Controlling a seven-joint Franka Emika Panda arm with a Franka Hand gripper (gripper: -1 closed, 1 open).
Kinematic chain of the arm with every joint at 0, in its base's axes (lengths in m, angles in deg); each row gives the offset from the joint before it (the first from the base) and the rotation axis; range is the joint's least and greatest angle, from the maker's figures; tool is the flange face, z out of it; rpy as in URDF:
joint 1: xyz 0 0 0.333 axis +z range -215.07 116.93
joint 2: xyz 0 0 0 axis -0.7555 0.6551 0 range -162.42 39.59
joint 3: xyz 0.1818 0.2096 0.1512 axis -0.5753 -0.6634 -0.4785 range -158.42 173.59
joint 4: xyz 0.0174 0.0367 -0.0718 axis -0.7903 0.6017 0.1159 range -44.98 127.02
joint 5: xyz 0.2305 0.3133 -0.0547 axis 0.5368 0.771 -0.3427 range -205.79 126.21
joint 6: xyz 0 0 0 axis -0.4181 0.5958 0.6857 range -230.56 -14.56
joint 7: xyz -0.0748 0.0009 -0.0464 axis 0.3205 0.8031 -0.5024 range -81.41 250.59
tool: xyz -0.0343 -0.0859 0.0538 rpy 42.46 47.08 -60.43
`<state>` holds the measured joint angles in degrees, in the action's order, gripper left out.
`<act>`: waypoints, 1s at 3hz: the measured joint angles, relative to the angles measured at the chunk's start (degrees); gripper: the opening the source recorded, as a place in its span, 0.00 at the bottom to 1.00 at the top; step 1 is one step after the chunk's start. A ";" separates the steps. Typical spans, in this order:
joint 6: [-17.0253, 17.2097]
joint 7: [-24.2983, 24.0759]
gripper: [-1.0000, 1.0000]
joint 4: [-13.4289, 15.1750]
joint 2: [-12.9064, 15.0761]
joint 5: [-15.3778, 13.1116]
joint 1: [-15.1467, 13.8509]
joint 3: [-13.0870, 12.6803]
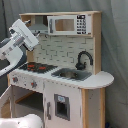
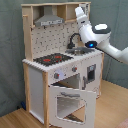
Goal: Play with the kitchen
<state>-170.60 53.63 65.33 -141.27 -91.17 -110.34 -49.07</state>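
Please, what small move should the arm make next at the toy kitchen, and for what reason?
Probably bring the arm down a little toward the sink. In the second exterior view its head sits high, level with the hood and above the faucet, touching nothing. The oven door already hangs open, so the countertop parts look nearer to reach. This is only a judgement.
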 joint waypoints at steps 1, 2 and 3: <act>4.38 -2.43 1.00 -1.77 0.02 3.66 -0.38 -1.48; 8.00 -3.21 1.00 -3.91 0.15 8.44 -0.78 -2.40; 11.07 -4.17 1.00 -6.29 0.31 13.17 -2.11 -3.48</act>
<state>-159.53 49.46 59.05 -140.96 -78.00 -112.45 -52.55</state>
